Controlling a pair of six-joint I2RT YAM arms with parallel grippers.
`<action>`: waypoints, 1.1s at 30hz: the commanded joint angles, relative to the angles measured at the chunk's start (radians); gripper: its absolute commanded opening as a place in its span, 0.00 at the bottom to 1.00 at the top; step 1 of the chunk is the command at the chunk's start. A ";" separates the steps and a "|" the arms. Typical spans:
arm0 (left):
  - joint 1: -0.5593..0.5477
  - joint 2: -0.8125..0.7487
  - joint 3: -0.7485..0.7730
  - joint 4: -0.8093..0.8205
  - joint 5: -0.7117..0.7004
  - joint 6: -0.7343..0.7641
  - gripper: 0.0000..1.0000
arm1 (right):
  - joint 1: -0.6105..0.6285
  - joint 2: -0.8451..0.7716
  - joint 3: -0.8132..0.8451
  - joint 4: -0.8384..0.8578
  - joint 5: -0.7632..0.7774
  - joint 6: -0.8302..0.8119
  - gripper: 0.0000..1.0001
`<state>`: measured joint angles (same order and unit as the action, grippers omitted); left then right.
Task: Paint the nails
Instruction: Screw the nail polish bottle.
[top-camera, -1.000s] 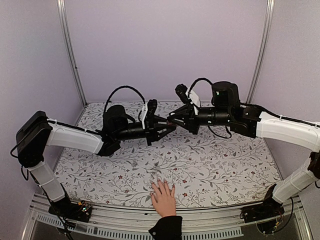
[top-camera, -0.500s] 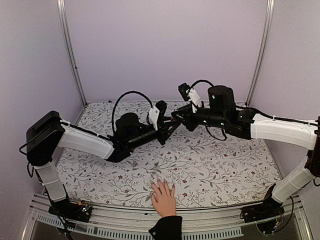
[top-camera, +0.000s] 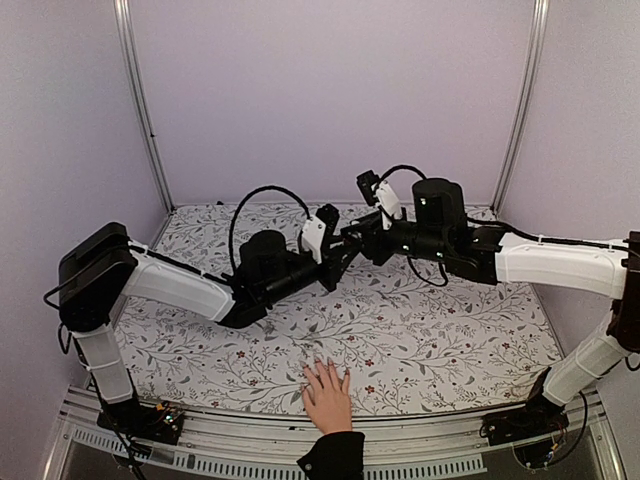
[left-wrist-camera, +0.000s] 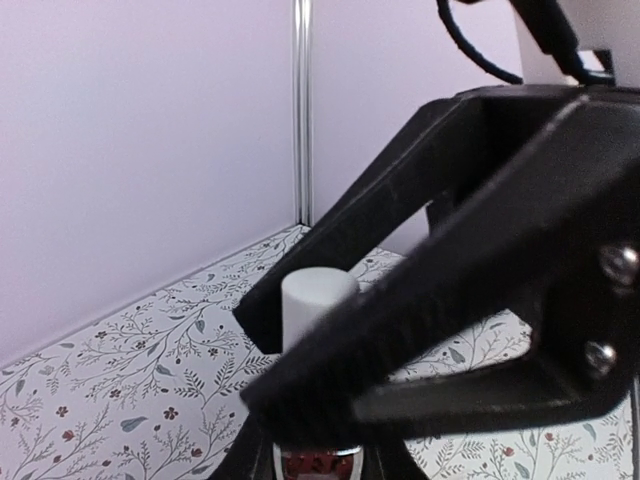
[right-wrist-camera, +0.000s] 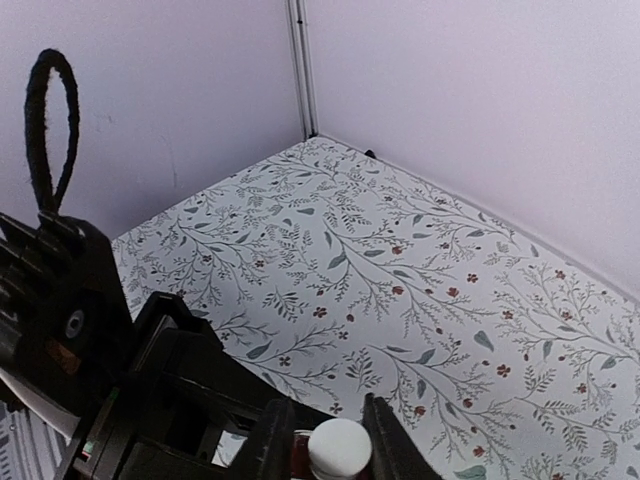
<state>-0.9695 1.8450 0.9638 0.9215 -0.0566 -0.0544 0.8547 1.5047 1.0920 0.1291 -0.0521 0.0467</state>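
In the middle of the top view the left arm (top-camera: 180, 285) and right arm (top-camera: 540, 262) meet nose to nose above the flowered table (top-camera: 450, 330). The left jaws are clamped on the small dark-red bottle (left-wrist-camera: 315, 465), which stands upright between them in the left wrist view. The right jaws sit narrow on either side of its white cap (right-wrist-camera: 338, 447), but I cannot tell whether they pinch it or stand just clear. The nails (top-camera: 322, 366) are well apart from all this, on the hand (top-camera: 328, 398) spread flat at the lower centre of the top view, by the table's near edge. The risk, as I judge it, is at the cap: loose right jaws would slip instead of unscrewing it, and an off-axis pull could tilt the bottle or spill polish. Compared with a second ago, the left arm has swung toward the centre, the right arm has slid slightly left, and the hand has not moved.
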 joint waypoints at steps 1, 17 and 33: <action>0.019 -0.059 -0.026 0.013 0.091 0.011 0.00 | 0.034 -0.051 -0.020 0.025 -0.115 -0.035 0.36; 0.135 -0.140 -0.127 0.109 0.789 -0.058 0.00 | 0.031 -0.192 -0.075 -0.061 -0.337 -0.186 0.60; 0.144 -0.099 -0.084 0.171 1.035 -0.147 0.00 | 0.032 -0.161 -0.023 -0.153 -0.587 -0.296 0.33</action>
<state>-0.8364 1.7294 0.8536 1.0416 0.9314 -0.1776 0.8833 1.3277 1.0309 0.0135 -0.5774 -0.2245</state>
